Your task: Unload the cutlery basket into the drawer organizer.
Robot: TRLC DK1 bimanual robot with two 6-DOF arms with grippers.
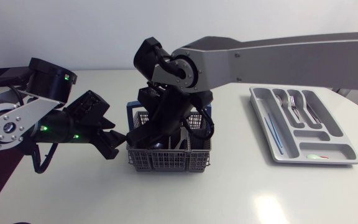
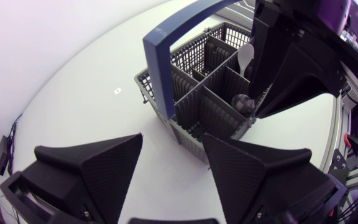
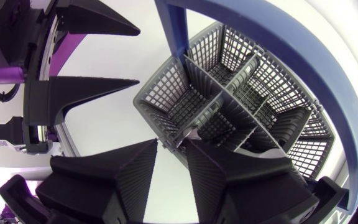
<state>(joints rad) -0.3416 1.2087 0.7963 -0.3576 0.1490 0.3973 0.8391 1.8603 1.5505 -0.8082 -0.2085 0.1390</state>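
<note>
The grey cutlery basket with its blue handle stands mid-table. The right arm comes in over it, its right gripper above the basket's compartments. The left gripper sits just beside the basket's left wall, fingers spread, holding nothing. Well to the basket's right lies the grey drawer organizer, with forks and spoons in its long slots

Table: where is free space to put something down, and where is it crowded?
Free: the table between basket and organizer, and the whole strip in front of them. Crowded: around the basket, with the left gripper beside it and the right gripper above it.
</note>
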